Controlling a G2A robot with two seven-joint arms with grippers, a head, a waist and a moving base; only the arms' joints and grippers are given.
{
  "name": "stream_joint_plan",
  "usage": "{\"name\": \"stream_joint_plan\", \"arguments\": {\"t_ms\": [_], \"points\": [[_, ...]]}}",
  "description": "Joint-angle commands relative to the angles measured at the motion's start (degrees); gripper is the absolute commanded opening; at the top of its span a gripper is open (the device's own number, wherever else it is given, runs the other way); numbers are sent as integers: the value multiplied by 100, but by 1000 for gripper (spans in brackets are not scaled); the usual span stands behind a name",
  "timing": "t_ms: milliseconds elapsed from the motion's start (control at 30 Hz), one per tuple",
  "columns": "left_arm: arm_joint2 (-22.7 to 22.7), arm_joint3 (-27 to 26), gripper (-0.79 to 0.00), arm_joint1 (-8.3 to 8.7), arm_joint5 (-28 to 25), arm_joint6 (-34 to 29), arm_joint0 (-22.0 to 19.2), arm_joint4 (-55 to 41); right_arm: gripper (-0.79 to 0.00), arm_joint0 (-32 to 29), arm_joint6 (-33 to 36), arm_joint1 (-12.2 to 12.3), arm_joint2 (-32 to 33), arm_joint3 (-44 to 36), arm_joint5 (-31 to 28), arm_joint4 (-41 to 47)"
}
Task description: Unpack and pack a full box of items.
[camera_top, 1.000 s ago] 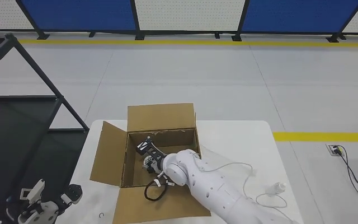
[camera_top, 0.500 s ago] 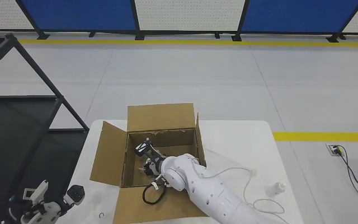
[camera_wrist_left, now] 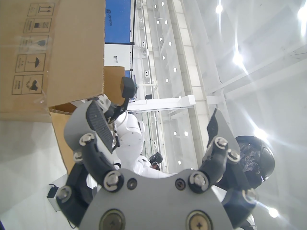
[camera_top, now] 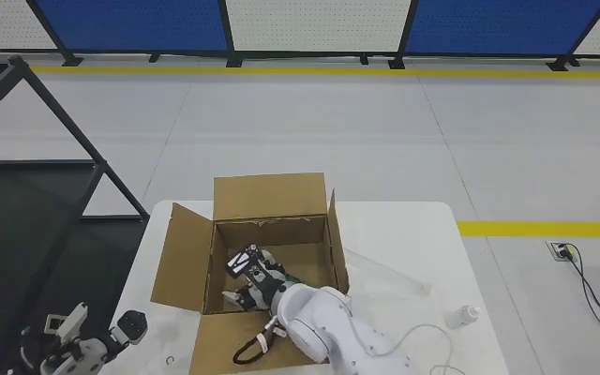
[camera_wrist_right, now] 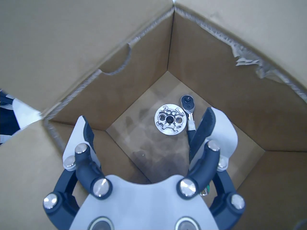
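Note:
The open cardboard box (camera_top: 270,195) stands in the middle of the white table (camera_top: 403,225). My right gripper (camera_top: 246,287) hangs inside it near the left wall, fingers open and empty. In the right wrist view the right gripper (camera_wrist_right: 146,117) looks down at the box floor, where a round metal disc (camera_wrist_right: 170,120) lies beside a black-handled ratchet wrench (camera_wrist_right: 188,107); the far finger partly hides the handle. My left gripper (camera_top: 94,328) is off the table's front left corner. In its own view the left gripper (camera_wrist_left: 153,111) points up, open, holding nothing.
A small white bottle (camera_top: 463,316) stands on the table at the right. A clear plastic sheet (camera_top: 384,272) lies beside the box's right wall. A black cable loop (camera_top: 249,351) hangs from my right arm over the front flap. A dark rack (camera_top: 56,216) stands left of the table.
My right arm has swung toward the table's front and the gripper has shifted toward the box's front left corner. The left gripper has drifted slightly right.

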Motion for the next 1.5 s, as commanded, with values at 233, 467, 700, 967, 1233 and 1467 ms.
{"name": "stream_joint_plan", "arguments": {"t_ms": [233, 467, 700, 967, 1233, 1467], "points": [[108, -51, 0, -2, 15, -5, -27, 87, 0, -1726, -651, 429, 872, -2183, -275, -1261], [190, -86, 0, -3, 44, 16, -31, 166, 0, -1726, -651, 429, 872, -2183, -275, -1261], [222, -140, 0, -8, -9, 22, 61, 291, 0, -1759, -1009, 417, 828, -2231, -521, -1212], [255, -141, 0, -7, 40, 29, 71, 330, 0, -2902, -2182, 598, 2117, -3771, -356, -992], [387, -206, 0, 11, 157, -16, -46, 489, 0, -4522, -3170, 741, 3784, -4738, 269, -995], [485, -196, 0, 23, 226, 1, -144, 571, 0, -5454, -3735, 738, 4872, -4425, 1200, -667]]}}
